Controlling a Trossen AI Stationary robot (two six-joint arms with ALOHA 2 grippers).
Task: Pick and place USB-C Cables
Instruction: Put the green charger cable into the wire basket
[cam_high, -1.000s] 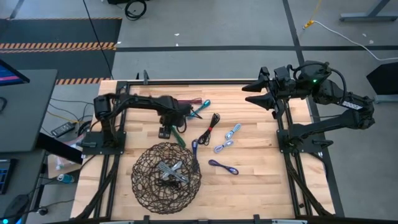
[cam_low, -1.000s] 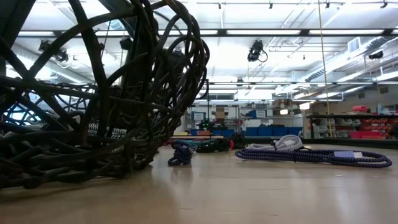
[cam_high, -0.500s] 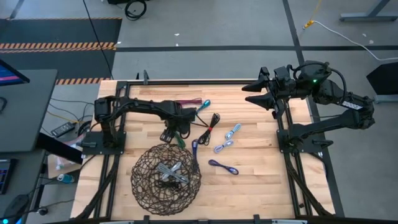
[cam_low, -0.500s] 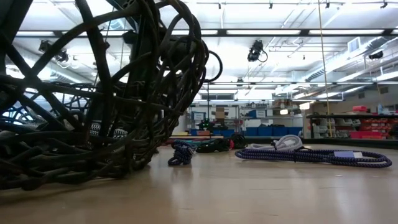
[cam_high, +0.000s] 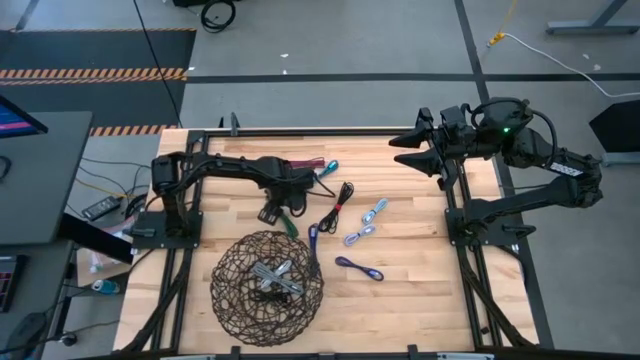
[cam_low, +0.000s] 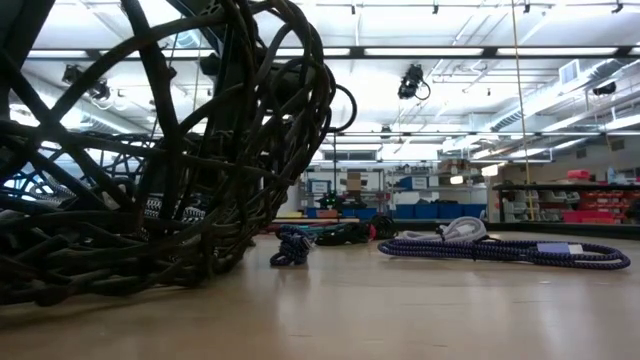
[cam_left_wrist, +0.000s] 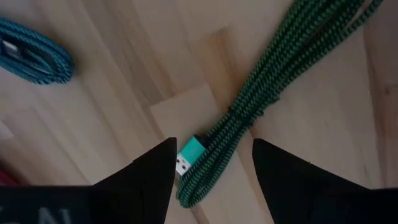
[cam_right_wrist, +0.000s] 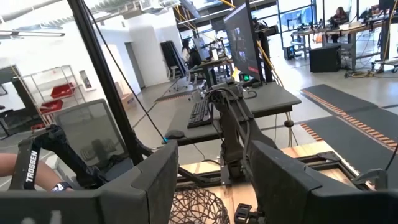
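The wire-mesh basket sits at the near edge of the bench, on the left arm's side, with two pale cables lying crossed inside it; in the low view its dark weave fills the near left; beside its right rim a dark blue cable lies on the wood, and just past that a purple cable stretches out flat, seen in the low view as a long braided bundle.

Further in, the left end effector is poised low over the green cable; its wrist view shows the two dark fingers spread apart, one on each side of the green bundle, whose teal-tabbed connector end lies between the tips; the fingers are open and I cannot tell whether they touch the cable, which lies flat on the wood.

Toward the middle of the bench lie a black cable and two light grey-blue cables; beyond the left end effector a teal cable rests, showing in the wrist view too, with a maroon cable close to the far rail.

At the far right corner the right end effector waits raised above the bench edge, fingers apart and holding nothing.
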